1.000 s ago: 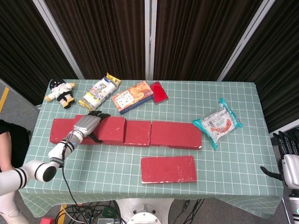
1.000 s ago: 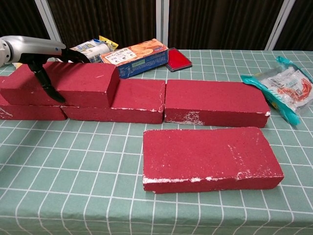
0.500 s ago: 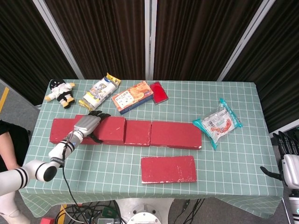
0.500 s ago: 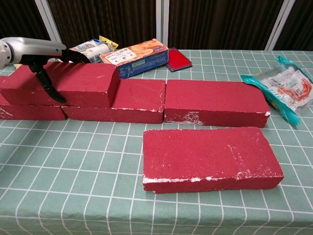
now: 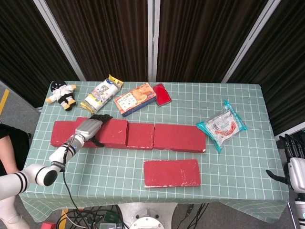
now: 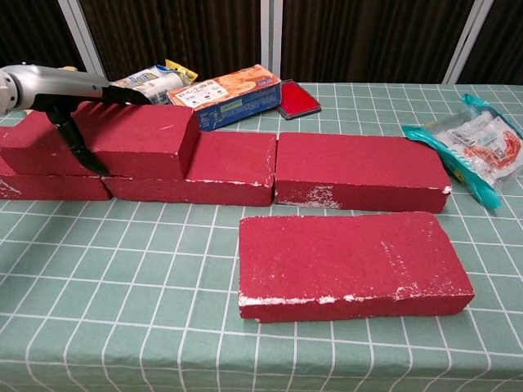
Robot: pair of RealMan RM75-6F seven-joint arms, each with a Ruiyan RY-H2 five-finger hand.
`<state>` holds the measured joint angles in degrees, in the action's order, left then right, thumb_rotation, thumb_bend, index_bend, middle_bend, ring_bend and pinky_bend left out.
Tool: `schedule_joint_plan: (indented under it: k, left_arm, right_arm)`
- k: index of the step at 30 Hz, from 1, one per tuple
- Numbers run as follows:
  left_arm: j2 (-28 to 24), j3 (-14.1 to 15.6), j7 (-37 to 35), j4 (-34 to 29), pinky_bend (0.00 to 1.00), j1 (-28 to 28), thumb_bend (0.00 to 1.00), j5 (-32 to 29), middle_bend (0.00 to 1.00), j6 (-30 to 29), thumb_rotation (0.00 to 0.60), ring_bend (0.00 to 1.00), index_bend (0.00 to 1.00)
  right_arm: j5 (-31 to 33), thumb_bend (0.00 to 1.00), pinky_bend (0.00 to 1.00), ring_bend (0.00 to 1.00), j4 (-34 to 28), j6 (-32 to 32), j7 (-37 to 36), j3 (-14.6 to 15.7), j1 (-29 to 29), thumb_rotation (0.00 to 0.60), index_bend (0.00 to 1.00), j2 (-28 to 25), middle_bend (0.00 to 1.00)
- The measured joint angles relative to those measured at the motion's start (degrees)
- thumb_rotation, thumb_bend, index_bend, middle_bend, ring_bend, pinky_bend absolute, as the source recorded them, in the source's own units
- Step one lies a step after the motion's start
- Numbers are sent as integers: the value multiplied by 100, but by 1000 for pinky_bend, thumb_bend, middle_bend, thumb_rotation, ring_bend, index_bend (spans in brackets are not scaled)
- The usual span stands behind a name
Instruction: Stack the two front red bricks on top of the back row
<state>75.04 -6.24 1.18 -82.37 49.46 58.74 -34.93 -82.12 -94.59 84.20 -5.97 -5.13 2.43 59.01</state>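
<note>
One stacked brick [image 6: 114, 139], left hand [image 5: 88, 128] still gripping it, nothing shifted.

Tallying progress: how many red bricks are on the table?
5. Three form the back row: left brick, middle brick, right brick. One stacked brick sits atop the left end, gripped by the left hand; one front brick lies alone.

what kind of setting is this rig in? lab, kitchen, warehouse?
Likely a lab or data-collection booth, not a kitchen: a table under a green grid cloth, dark curtains behind it, loose cables below, and mixed props, red bricks, snack packs and a plush toy.
</note>
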Motion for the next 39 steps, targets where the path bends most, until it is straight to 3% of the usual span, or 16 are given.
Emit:
schedule_joint_plan:
  k: [10,19,25,32,39]
  left_arm:
    - [-112,-15,-33,-189,0,-90,0,115,0,-197,600,0,22]
    - [-547,25,78,-801,0,-432,0,217,0,-859,600,0,19]
    - [-804,214,409,-1273,0,-1067,0,299,0,-2039,600,0,19]
    - [-1012,696,706,-1711,0,-2285,0,897,0,-3722,600,0,19]
    - [-807,1044,927,-1655,0,-3108,0,1737,0,-4732,600,0,29]
  right_arm:
    - [-58,0,0,0,-51,31,29,12,-8,600,0,-36,0]
    - [-282,0,0,0,-176,17,214,83,38,600,0,-82,0]
    - [-590,0,0,0,-413,-58,591,122,179,600,0,-178,0]
    - [-1116,0,0,0,-1060,-298,1260,162,479,600,0,-451,0]
    - [-1563,0,0,0,-2001,-1205,1815,314,964,600,0,-690,0]
